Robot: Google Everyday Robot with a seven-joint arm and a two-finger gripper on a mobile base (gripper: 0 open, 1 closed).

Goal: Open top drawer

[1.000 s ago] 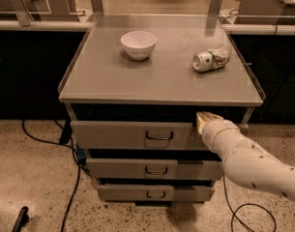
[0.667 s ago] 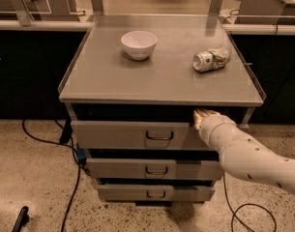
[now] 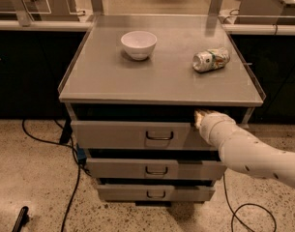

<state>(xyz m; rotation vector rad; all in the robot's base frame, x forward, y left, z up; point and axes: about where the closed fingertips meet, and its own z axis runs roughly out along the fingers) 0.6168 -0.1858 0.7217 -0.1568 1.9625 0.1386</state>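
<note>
The top drawer (image 3: 118,134) is the widest of three grey drawers under the grey cabinet top (image 3: 161,76), with a small dark loop handle (image 3: 159,136) at its centre. It stands shut, with a dark gap above its front. My gripper (image 3: 199,117) reaches from the right on a white arm (image 3: 248,151) and sits at the drawer's upper edge, right of the handle, just under the cabinet top.
A white bowl (image 3: 139,44) and a crushed can (image 3: 211,59) lying on its side are on the cabinet top. Two narrower drawers (image 3: 156,170) sit below. Black cables (image 3: 74,178) run over the speckled floor at left and right. Dark counters flank the cabinet.
My gripper has shifted a little to the left along the top drawer's upper edge. The drawers look unchanged.
</note>
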